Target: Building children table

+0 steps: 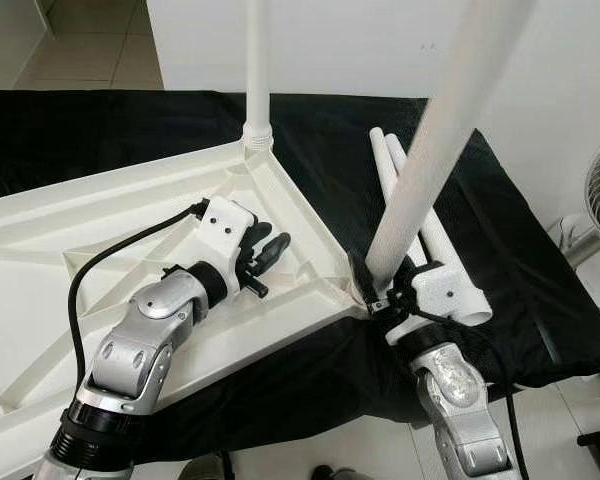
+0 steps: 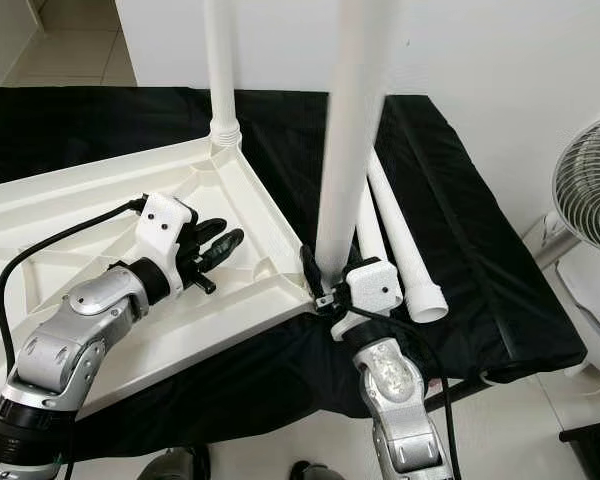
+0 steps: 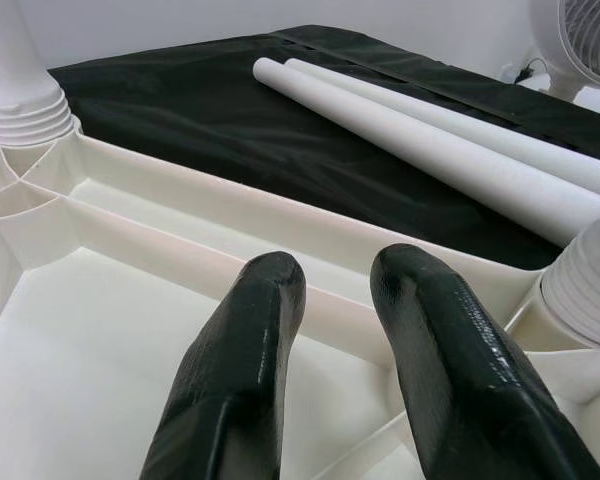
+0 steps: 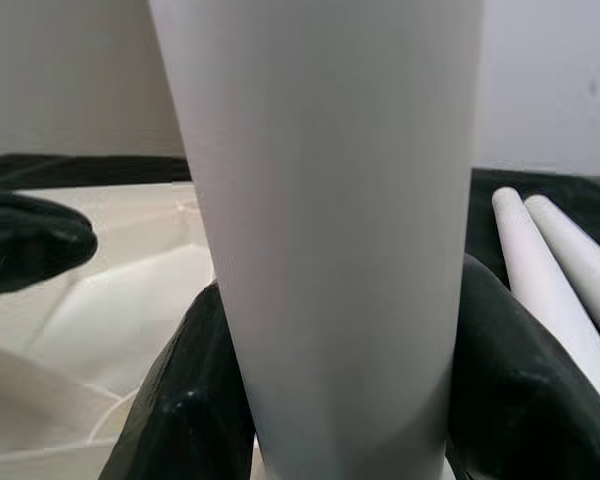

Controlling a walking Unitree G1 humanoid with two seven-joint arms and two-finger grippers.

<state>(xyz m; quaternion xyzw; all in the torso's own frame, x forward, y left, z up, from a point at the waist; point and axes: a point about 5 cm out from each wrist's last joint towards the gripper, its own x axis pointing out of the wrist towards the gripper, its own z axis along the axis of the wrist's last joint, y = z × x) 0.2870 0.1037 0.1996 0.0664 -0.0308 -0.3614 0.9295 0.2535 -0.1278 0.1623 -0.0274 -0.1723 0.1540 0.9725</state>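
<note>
A white plastic tabletop point(image 1: 40, 260) lies upside down on a black cloth, ribs facing up. One white leg point(image 1: 257, 70) stands upright in the far corner socket. A second white leg point(image 1: 430, 150) stands tilted at the near right corner socket, and my right gripper point(image 1: 380, 290) is shut around its lower end; the black fingers point(image 4: 190, 400) hug both sides of the leg point(image 4: 330, 230). My left gripper point(image 1: 270, 252) hovers over the inside of the tabletop point(image 3: 100, 340), its fingers point(image 3: 245, 370) slightly apart with nothing between them.
Two spare white legs point(image 2: 395, 235) lie side by side on the black cloth point(image 2: 460, 280) to the right of the tabletop. A white fan point(image 2: 590, 175) stands at the far right on the floor. Tiled floor runs beyond the cloth.
</note>
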